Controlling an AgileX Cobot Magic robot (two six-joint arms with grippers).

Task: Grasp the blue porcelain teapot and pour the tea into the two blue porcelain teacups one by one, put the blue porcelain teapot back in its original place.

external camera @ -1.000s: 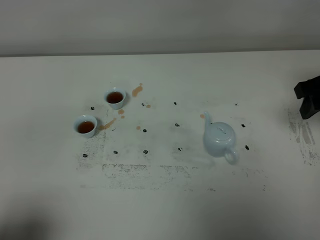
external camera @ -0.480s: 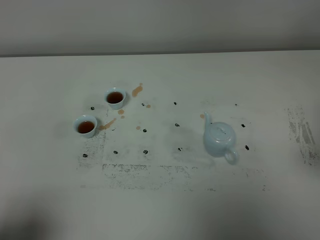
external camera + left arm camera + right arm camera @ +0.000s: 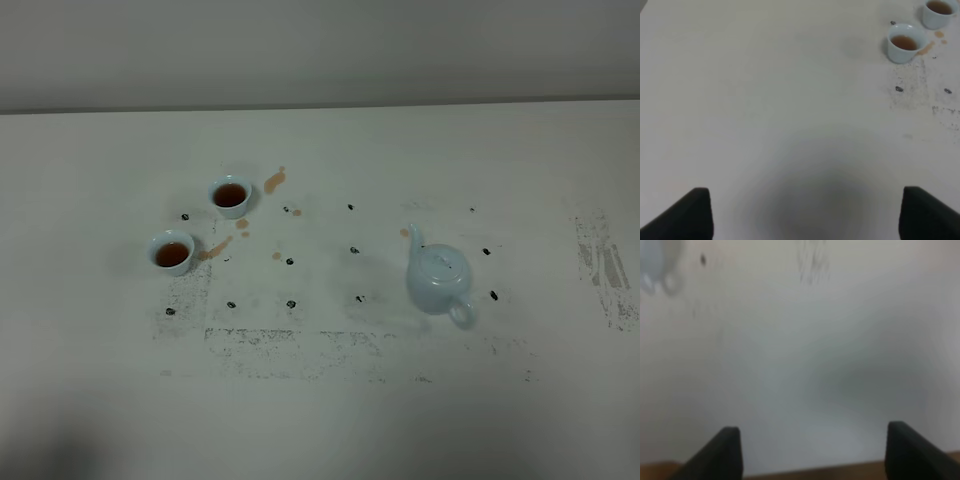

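White tabletop (image 3: 330, 420), scuffed with dark marks and tea stains (image 3: 274, 181), is lying bare under both my arms. My left gripper (image 3: 805, 212) and right gripper (image 3: 812, 452) are hanging with jaws spread wide, holding nothing, each over plain table. From the table's middle in the high view, the blue porcelain teapot (image 3: 438, 279) is standing upright at 3 o'clock, spout toward 11, while the two blue porcelain teacups (image 3: 171, 251) (image 3: 230, 195) are sitting at 10 o'clock, near each other, both showing brown tea.
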